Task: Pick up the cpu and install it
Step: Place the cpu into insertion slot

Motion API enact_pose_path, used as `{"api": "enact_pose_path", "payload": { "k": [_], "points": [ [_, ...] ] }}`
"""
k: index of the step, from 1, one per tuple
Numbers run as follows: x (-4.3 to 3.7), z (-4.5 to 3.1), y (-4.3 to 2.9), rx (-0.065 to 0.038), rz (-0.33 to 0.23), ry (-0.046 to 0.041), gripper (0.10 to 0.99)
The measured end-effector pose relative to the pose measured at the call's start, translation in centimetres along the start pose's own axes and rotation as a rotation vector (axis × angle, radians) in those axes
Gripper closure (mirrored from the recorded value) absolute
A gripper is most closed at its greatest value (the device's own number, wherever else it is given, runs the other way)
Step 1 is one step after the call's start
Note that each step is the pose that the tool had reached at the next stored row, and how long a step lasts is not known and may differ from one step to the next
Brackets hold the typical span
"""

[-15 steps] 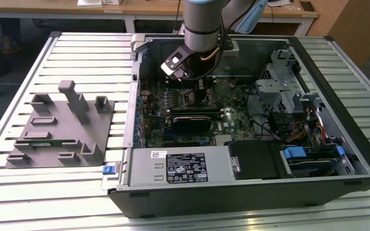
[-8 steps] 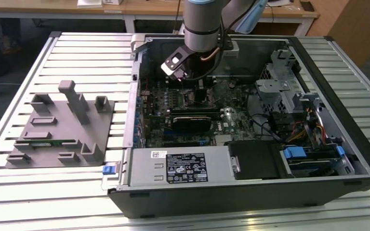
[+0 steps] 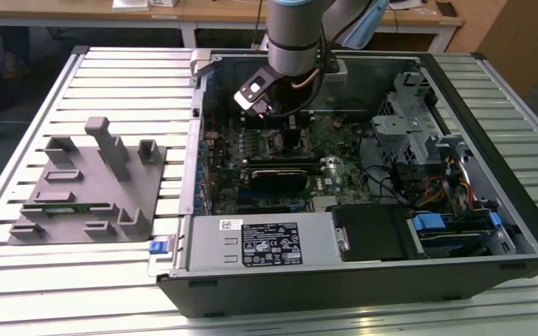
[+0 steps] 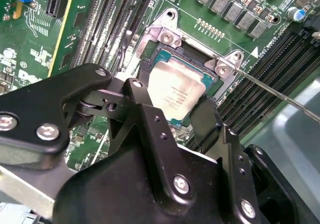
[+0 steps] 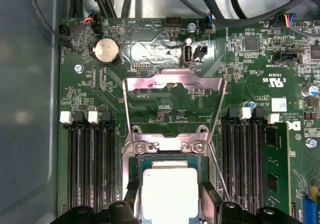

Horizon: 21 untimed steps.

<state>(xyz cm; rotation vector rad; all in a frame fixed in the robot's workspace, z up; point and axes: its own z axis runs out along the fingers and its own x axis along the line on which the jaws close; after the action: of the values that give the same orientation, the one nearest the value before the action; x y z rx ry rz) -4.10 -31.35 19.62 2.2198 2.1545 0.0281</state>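
Cpu [image 4: 177,91] top: smooth pale silver metal, satin. Load plate [image 5: 172,79] beside cpu: bright polished metal; board [image 5: 80,101] around it glossy green. Gripper [image 4: 172,98] over cpu: matt black, shiny screws [image 4: 181,184].

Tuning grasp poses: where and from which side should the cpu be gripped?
By two opposite thin edges, from straight above. The cpu lies flat over the socket, its hinged clamp frame swung open; its broad top offers nothing to pinch.
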Motion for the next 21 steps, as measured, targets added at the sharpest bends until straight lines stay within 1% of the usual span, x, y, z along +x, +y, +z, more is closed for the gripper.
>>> {"api": "enact_pose_path", "payload": {
  "k": [3,7,11,13,15,16,19,20,21],
  "points": [
    [-0.01,-0.29,0.01,0.000,0.000,-0.0002,0.486],
    [0.01,-0.32,0.02,0.000,0.000,0.0000,0.486],
    [0.00,-0.83,0.03,0.000,0.000,-0.0001,0.486],
    [-0.01,-1.07,0.05,0.000,0.000,-0.0001,0.502],
    [-0.01,-1.25,0.06,0.000,0.000,-0.0002,0.624],
    [-0.01,-1.28,0.06,0.000,0.000,-0.0001,0.624],
    [-0.01,-1.31,0.07,0.000,0.000,0.0000,0.800],
    [-0.01,-1.31,0.07,0.000,0.000,-0.0001,0.800],
    [-0.01,-1.31,0.07,0.000,0.000,0.0000,0.859]
  ]
}}
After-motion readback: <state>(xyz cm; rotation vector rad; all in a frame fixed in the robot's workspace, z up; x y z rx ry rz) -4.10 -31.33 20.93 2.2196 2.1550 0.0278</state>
